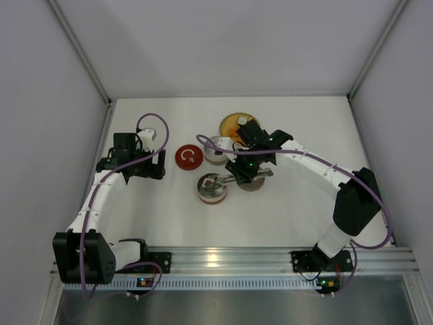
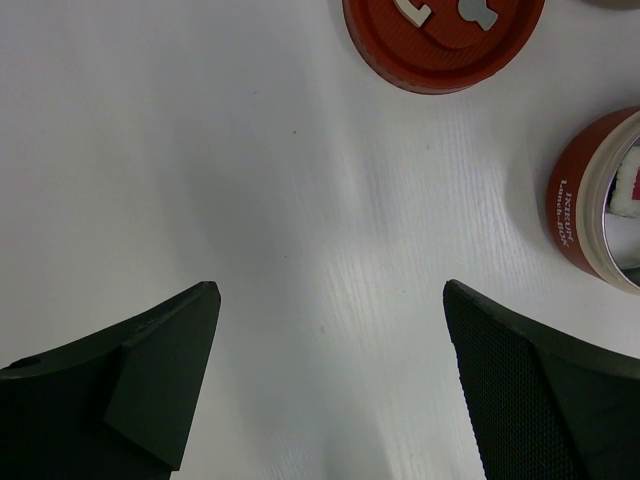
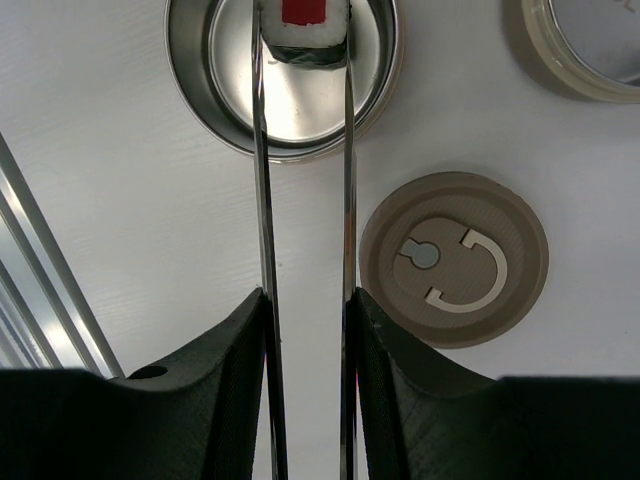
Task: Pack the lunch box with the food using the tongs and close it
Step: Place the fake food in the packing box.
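A: Right gripper (image 3: 307,300), state?

B: Clamped on the tongs (image 3: 263,200). Both arms are squeezed between its fingers and run straight out ahead. The tips pinch one food piece (image 3: 302,25), white with a red centre and a dark band under it.

A: Where is the piece relative to the lunch box?

B: It's dead ahead of the gripper at the tong tips, over the steel inside of the lunch box (image 3: 300,110), toward the far side. Can't tell its height above the floor from the wrist view.

A: Step?

B: Looks like the drop-off. Lower until the piece sits below the rim, then ease the squeeze slowly so the tongs spring apart without flicking it. Don't open all the way or the tongs likely slip out of the fingers. Then back straight up and out.

A: Anything close by?

B: A beige lid (image 3: 455,258) lies just right of the gripper, and a beige container (image 3: 590,45) sits ahead-right. Both are apart from the tongs. Keep the tong arms off the rim.

A: Left gripper (image 2: 330,290)?

B: Fingers wide apart, holding nothing, over bare table (image 2: 200,150). The red lid (image 2: 440,45) is ahead of it, and the lunch box wall is ahead-right. Probably needed for closing, not now.
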You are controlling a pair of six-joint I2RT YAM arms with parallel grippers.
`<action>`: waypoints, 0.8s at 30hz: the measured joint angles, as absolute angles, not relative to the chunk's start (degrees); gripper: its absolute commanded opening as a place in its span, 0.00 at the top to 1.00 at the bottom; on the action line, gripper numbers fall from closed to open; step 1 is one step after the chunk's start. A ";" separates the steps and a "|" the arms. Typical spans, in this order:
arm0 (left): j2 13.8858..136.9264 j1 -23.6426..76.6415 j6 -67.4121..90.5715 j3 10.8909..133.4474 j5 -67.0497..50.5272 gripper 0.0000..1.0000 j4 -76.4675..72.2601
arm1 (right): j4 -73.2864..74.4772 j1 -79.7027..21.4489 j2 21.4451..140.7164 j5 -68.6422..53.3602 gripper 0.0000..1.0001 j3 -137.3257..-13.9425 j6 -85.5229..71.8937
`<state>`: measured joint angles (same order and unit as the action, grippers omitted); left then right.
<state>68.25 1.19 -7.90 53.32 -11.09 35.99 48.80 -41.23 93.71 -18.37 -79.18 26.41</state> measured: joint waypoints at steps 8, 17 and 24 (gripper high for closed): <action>68.40 1.19 -7.92 53.19 -10.90 0.02 35.99 | 46.72 -41.23 95.11 -19.20 0.98 -79.18 26.37; 68.53 1.19 -7.92 52.82 -10.66 0.02 35.90 | 45.76 -41.28 95.33 -19.81 0.85 -78.61 26.39; 68.88 1.19 -7.92 52.71 -10.63 0.02 35.92 | 45.32 -41.63 95.33 -19.81 0.66 -77.62 26.39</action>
<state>68.88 1.19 -7.92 52.71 -10.63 35.92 45.32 -41.63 95.33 -19.81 -77.62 26.39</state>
